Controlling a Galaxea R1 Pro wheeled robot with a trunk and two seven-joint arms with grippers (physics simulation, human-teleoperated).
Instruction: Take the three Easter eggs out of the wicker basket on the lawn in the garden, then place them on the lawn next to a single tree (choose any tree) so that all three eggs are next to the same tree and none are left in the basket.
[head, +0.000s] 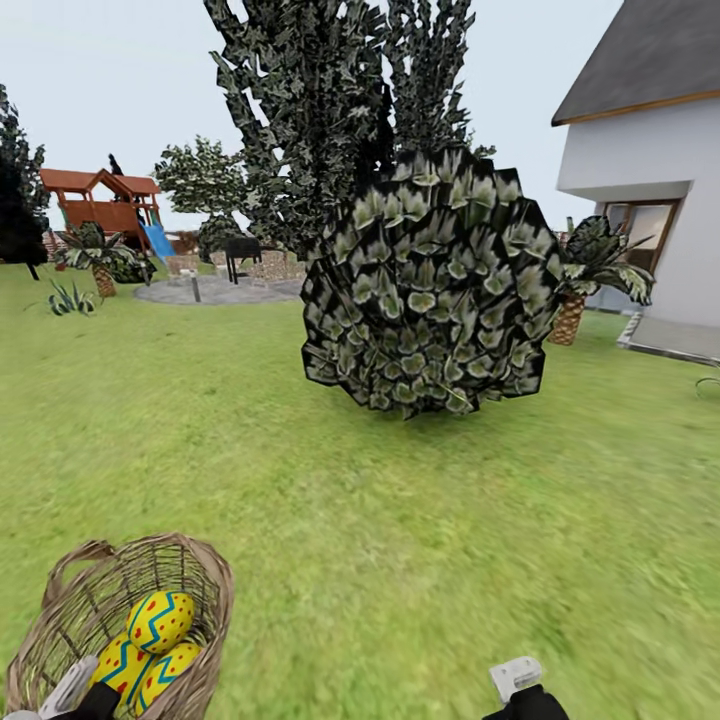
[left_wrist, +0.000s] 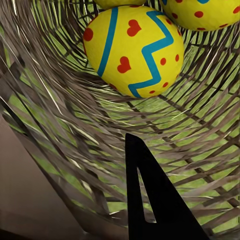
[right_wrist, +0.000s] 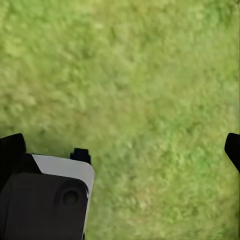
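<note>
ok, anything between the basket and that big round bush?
In the head view, nothing: just bare lawn between the wicker basket at lower left, which holds the Easter eggs, and the bush.

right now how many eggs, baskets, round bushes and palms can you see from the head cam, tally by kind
Easter eggs: 3, all inside the basket
wicker basket: 1
round bush: 1
short palms: 2, the other by the house
Total: 7
</note>
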